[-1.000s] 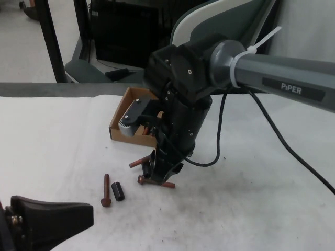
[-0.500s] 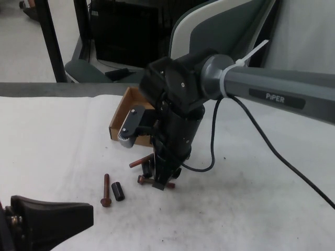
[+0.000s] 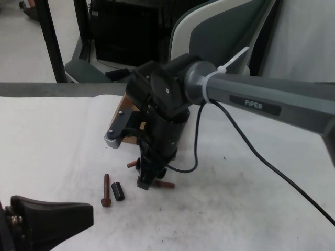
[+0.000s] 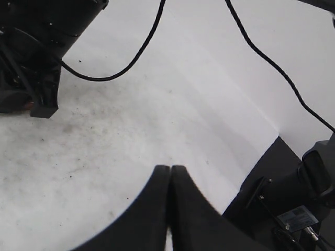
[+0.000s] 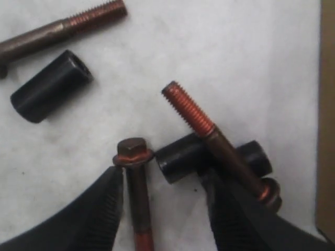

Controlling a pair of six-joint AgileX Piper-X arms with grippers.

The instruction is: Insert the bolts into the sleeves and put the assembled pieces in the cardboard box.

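My right gripper (image 5: 163, 177) is open, low over the white bench, its fingers on either side of a copper bolt (image 5: 134, 194) that lies flat. Just beyond it a black sleeve (image 5: 180, 157) lies with a second bolt (image 5: 214, 137) resting across it. Farther off lie another black sleeve (image 5: 49, 86) and a third bolt (image 5: 57, 29). In the high view the right gripper (image 3: 148, 180) stands over the bolt pile, with the loose bolt (image 3: 106, 189) and sleeve (image 3: 118, 191) to its left. The cardboard box (image 3: 131, 139) sits behind, mostly hidden by the arm. My left gripper (image 4: 170, 170) is shut and holds nothing, near the front left.
The right arm's black cable (image 3: 230, 133) trails over the bench to the right. The box wall (image 5: 327, 104) edges the right wrist view. A chair (image 3: 220, 26) and dark frame stand behind the bench. Bare white bench stretches to the right of the pile.
The right arm has swung left and lowered, bringing its gripper onto the bolts beside the sleeve. The left gripper has not moved.
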